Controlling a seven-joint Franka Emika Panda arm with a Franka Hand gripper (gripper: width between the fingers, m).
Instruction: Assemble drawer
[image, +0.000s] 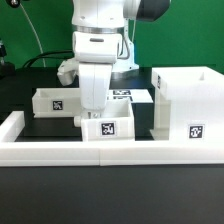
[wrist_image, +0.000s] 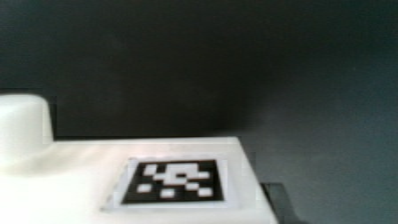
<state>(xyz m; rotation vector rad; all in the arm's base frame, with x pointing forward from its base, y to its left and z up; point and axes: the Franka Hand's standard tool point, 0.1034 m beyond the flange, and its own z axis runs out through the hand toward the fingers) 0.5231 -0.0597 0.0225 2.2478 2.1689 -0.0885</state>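
Note:
The tall white drawer housing (image: 185, 98) stands at the exterior view's right, with a tag low on its front. One small tray (image: 55, 101) sits at the left. A second tray (image: 110, 128) rests by the front wall. My gripper (image: 91, 119) reaches down onto this tray's left part. In the wrist view the tray's white tagged face (wrist_image: 178, 180) fills the lower part between my jaws (wrist_image: 187, 214). One dark fingertip (wrist_image: 278, 204) lies against its edge and the other is hidden. The gripper appears shut on the tray.
A long low white wall (image: 60, 150) borders the black surface at the front and left. The marker board (image: 127, 95) lies behind the arm. A white rounded shape (wrist_image: 18, 130) shows at the wrist view's edge.

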